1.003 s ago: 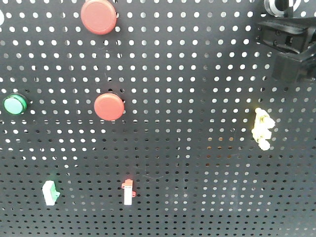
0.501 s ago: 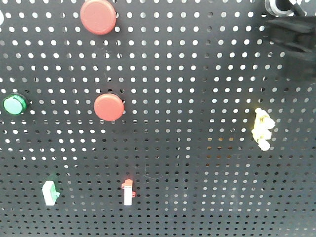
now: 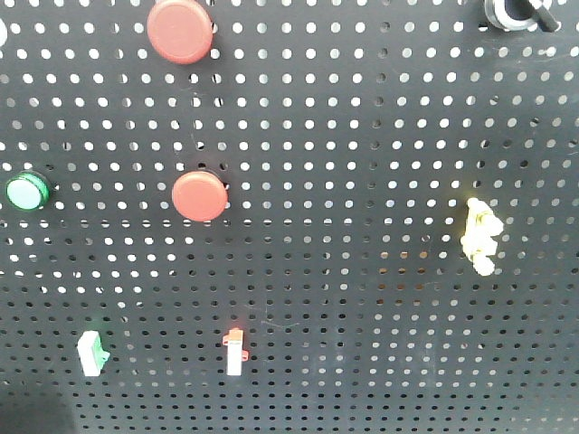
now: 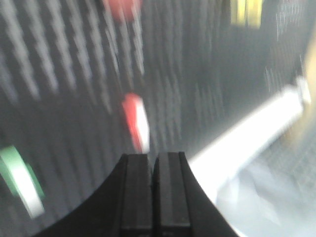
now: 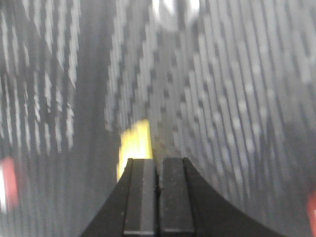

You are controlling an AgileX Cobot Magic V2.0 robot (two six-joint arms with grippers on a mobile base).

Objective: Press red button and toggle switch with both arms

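Black perforated pegboard [image 3: 362,136], filling the front view; a blurred bit of an arm shows at its near left corner.

Left gripper [image 4: 154,158]: jaws pressed together, nothing between them. Its wrist view is badly smeared.

Right gripper [image 5: 158,162]: jaws likewise closed and empty, view equally smeared.

Far red button [image 3: 180,30], larger, left of centre. Near red button [image 3: 200,196], smaller, just nearer than it. Risk: the task names one red button and two are mounted, so the wrong cap may get pressed.

Green button [image 3: 25,192], left edge.

Yellow clip-like piece [image 3: 479,237], right side. Risk: it sits directly ahead of the right fingertips, so a straight advance would likely strike it and miss the switch.

Toggle switch [image 3: 517,11], far right corner, cropped by the frame. Risk: its lever is short, so closed fingertips may slide off.

Red-tipped white tab [image 3: 235,351], near centre. Risk: a red smear lies ahead of the left fingertips, possibly this tab, inviting a false press.

Green-tipped white tab [image 3: 91,353], near left.
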